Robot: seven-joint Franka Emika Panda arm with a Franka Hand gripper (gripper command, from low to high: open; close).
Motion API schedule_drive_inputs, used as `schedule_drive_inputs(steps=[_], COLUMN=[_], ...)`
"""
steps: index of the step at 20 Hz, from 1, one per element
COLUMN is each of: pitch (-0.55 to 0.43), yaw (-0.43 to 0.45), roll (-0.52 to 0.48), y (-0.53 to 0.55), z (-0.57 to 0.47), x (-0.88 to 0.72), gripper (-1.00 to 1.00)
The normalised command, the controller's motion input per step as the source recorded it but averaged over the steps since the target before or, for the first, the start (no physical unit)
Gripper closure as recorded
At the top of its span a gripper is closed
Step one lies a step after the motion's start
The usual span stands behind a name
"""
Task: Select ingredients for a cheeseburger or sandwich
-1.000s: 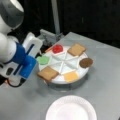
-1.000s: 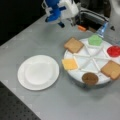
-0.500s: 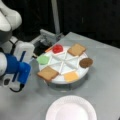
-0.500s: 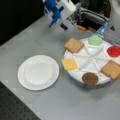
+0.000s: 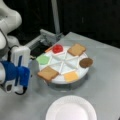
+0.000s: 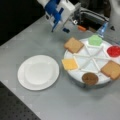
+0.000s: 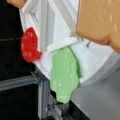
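Six ingredients, each in its own wedge of a white divided tray on a grey table. No stack built; white paper plate bare.

Nearest the end effector: a toast square, overhanging the tray rim on the side facing it, just beside but apart. Next wedge round: green lettuce, also near the end effector, poking past the rim. Beyond the lettuce: red tomato disc. On the toast's other flank: yellow-orange cheese square. Farther across the tray: dark brown patty and a second toast square, well apart from the end effector.

Wrist view: lettuce at centre hanging over the tray edge, tomato at the view's left, toast filling the top right; fingers not in that view.

End effector: blue-and-white, off the tray, hovering above the table at a front view's left and at a front view's top. Holding nothing visible; fully open. Plate well apart from it, on the tray's near side in a front view.
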Motion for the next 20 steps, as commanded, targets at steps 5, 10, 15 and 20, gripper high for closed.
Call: schedule_drive_inputs(steps=[5, 10, 15, 20], pitch=[-0.005, -0.054, 0.005, 0.006], yaw=[0.266, 0.251, 0.258, 0.213], roll=[0.417, 0.382, 0.376, 0.432], y=[-0.43, -0.36, -0.21, -0.17], z=[-0.30, -0.26, -0.15, -0.19], x=[0.54, 0.53, 0.44, 0.40], gripper=[-1.00, -1.00, -1.00, -1.00])
